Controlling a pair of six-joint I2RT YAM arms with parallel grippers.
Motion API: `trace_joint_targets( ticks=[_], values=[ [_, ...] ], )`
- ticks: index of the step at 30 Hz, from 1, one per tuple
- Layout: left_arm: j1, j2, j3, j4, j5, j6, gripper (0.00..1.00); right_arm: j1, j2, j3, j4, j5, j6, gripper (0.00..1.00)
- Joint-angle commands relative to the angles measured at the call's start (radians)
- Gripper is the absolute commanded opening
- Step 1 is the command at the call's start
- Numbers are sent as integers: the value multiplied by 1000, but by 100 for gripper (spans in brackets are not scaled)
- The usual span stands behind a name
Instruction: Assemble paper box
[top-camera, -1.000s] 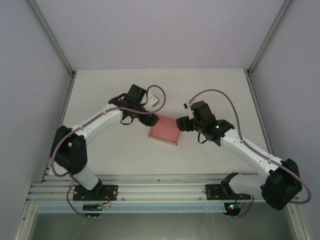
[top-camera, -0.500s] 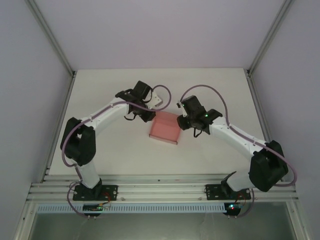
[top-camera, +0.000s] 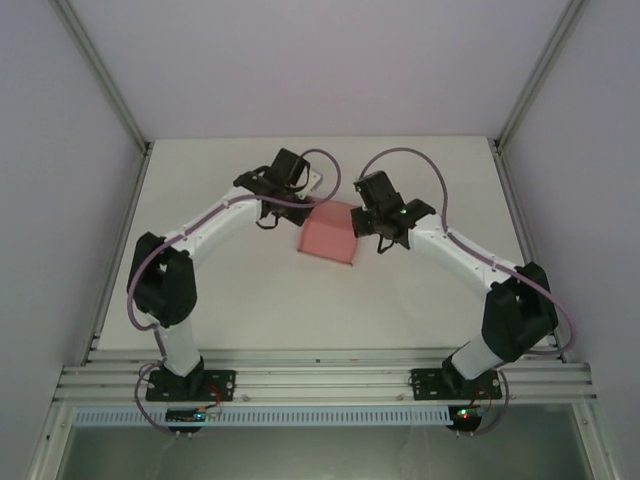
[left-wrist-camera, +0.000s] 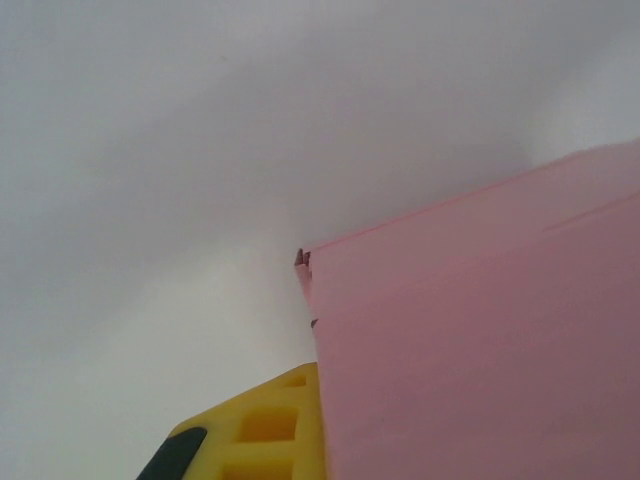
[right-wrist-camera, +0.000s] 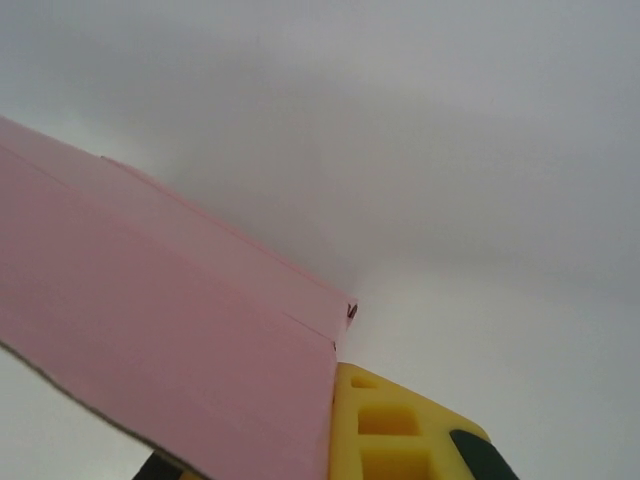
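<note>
In the left wrist view the paper box (left-wrist-camera: 480, 340) runs off the right and bottom edges and covers one side of a yellow finger (left-wrist-camera: 300, 440), itself cut by the bottom edge; in the right wrist view the box leaves the left and bottom edges, and the yellow finger (right-wrist-camera: 430, 430) there is likewise cropped. From above, the tips of the left gripper (top-camera: 305, 207) and right gripper (top-camera: 358, 222) are too small to make out at the box's far corners.

Top camera: high at near edge, looking down on table (top-camera: 420, 300). Wrist cameras: hard against paper box (top-camera: 330, 238); all views share it.
</note>
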Motion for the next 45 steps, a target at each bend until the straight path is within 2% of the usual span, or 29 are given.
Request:
trace_joint_targets(
  ticks=[1,4,7,11,15,27,29,36,37,39,42,45],
  values=[
    [-11,36,53,103,-37,-167,0,-4,48,21,187,13,184,0],
    [-12,82,66,134,-34,-219,0,-5,90,-7,328,43,269,0],
    [-14,124,74,137,-15,-230,0,-3,130,-5,389,79,332,0],
    [-12,137,29,186,-22,-218,0,2,168,-28,481,93,298,0],
    [-15,118,-52,248,-1,-221,0,19,166,-125,524,107,265,0],
    [-70,-15,-338,391,32,-292,2,92,27,-404,675,199,162,0],
    [-73,-44,-377,393,39,-306,9,107,10,-433,690,221,144,0],
    [-82,-163,-462,373,86,-336,49,177,-17,-487,659,302,90,0],
    [-84,-183,-474,372,90,-341,52,186,-20,-492,652,311,89,0],
    [-88,-215,-491,364,86,-353,60,200,-25,-506,642,318,91,0],
    [-93,-257,-500,341,90,-358,78,215,-28,-522,630,329,111,0],
    [-95,-287,-491,285,63,-365,91,228,-29,-538,628,341,122,0]
  ],
)
